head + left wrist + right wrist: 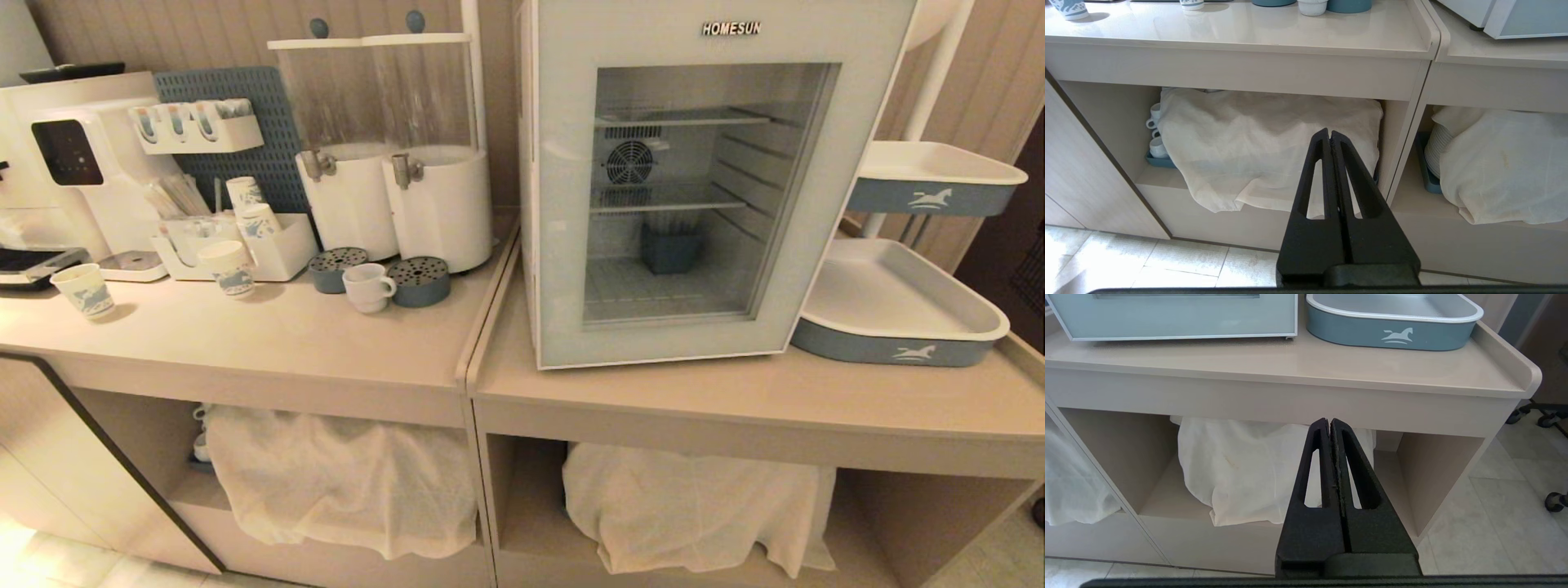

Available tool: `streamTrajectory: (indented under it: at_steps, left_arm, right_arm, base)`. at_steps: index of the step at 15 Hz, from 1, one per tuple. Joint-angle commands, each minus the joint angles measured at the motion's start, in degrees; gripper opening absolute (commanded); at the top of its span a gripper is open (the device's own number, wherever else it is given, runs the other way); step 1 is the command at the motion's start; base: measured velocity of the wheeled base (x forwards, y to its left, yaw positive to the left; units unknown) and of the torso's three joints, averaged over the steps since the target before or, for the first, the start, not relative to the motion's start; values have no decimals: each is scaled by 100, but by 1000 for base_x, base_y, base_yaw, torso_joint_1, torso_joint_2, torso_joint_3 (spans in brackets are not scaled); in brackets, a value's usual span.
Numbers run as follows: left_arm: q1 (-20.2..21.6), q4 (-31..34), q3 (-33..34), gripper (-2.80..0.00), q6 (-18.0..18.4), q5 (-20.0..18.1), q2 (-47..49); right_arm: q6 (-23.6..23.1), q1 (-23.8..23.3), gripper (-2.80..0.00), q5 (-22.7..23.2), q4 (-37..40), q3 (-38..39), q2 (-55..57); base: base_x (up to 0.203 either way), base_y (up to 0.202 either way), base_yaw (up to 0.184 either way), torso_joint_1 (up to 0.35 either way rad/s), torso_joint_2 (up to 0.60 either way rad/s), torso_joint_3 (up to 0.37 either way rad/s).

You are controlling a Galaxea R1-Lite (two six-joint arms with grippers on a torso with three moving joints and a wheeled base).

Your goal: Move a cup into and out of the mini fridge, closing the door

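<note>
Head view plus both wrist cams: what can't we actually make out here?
- Under the cloths on the lower shelves: covered; left wrist view shows only a few white cups and stacked plates at the edges.
- Dark blue container inside the mini fridge: contents unreadable through the door glass.
- The cup: inside hidden by the head-view angle.
- Left claw and right claw, both shut: outside the head view.

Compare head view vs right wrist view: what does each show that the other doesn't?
Head only: the cup on the left counter between two round drip trays, the fridge's glass window, wire shelves, HOMESUN lettering, drink dispensers, paper cups. Neither arm appears.
Right wrist only: the right gripper, shut, below counter height, plus floor tiles.
Both: the door closed, the blue-sided tray beside the mini fridge, the cloth-covered shelf underneath.
</note>
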Motion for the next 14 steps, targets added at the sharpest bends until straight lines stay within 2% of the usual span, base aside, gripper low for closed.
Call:
streamTrajectory:
  at_steps: [1,14]
  left_arm:
    - [2,1,-2,-280,-4,1,0]
    - [2,1,-2,-280,-4,1,0]
  right_arm:
    - [-15,-2,-280,0,4,0,-2]
    - [-15,-2,-280,0,4,0,-2]
  base:
    - [0,0,0,0,0,0]
    - [0,0,0,0,0,0]
